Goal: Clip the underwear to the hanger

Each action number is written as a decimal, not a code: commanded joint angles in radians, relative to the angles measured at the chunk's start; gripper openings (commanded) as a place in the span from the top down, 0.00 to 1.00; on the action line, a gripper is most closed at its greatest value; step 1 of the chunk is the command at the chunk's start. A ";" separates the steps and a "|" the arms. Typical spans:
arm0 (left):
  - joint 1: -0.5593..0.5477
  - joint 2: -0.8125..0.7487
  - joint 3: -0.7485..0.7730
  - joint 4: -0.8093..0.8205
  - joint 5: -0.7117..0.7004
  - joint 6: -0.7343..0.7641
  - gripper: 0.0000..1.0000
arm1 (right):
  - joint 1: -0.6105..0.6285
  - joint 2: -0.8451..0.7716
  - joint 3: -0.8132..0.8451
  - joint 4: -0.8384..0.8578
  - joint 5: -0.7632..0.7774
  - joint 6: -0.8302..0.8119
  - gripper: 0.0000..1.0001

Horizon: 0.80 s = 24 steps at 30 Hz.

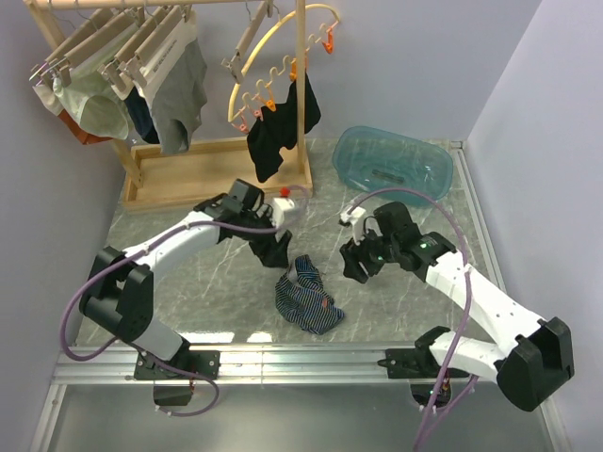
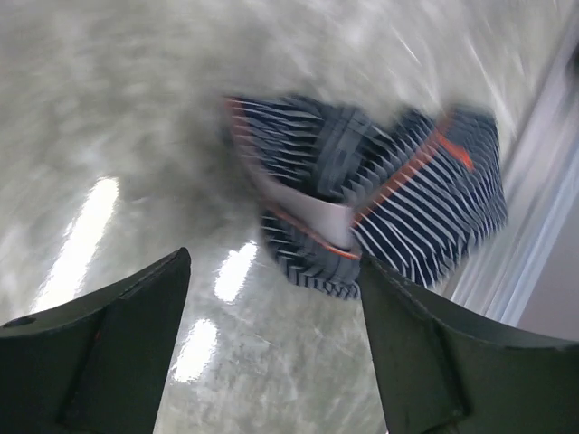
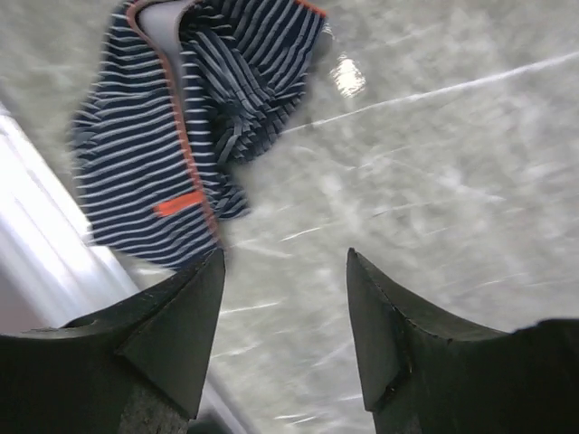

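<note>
Underwear, navy with pale pinstripes, lies crumpled in a heap on the grey marbled table, seen from the camera overhead. The left gripper hangs just behind and to the left of the underwear, and the right gripper just to its right. Neither touches the cloth. Well behind the underwear, a wooden rack stands at the back of the table. A bare pale wooden hanger hangs tilted on it beside a yellow arc of orange pegs. It is probably the hanger meant, though I cannot be sure from here.

Left wrist camera, blurred: the underwear lies just ahead of two dark fingers. Its grey waistband, edged in orange, is folded into the middle of the heap. The fingers stand wide apart with only table between them.

Right wrist camera: the underwear lies ahead and to the left of the fingers. These are also spread and hold nothing.

By my reading, the step in hand is the pick-up, and nothing is clipped yet. The next move calls for each gripper to come down on the heap and catch the waistband near opposite ends. That would let the cloth hang flat enough to offer to the hanger's clips. With the band buried in folds, finding a clean edge looks like the hard part.
</note>
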 commanded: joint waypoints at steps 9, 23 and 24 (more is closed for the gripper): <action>-0.083 0.119 0.183 -0.074 0.006 0.249 0.25 | -0.285 0.354 0.145 -0.263 -0.450 0.131 0.41; -0.158 0.378 0.243 0.033 -0.154 -0.159 0.24 | -0.328 0.497 0.123 -0.236 -0.548 0.188 0.36; -0.159 0.392 0.249 0.031 -0.166 -0.173 0.25 | -0.326 0.512 0.123 -0.239 -0.549 0.188 0.36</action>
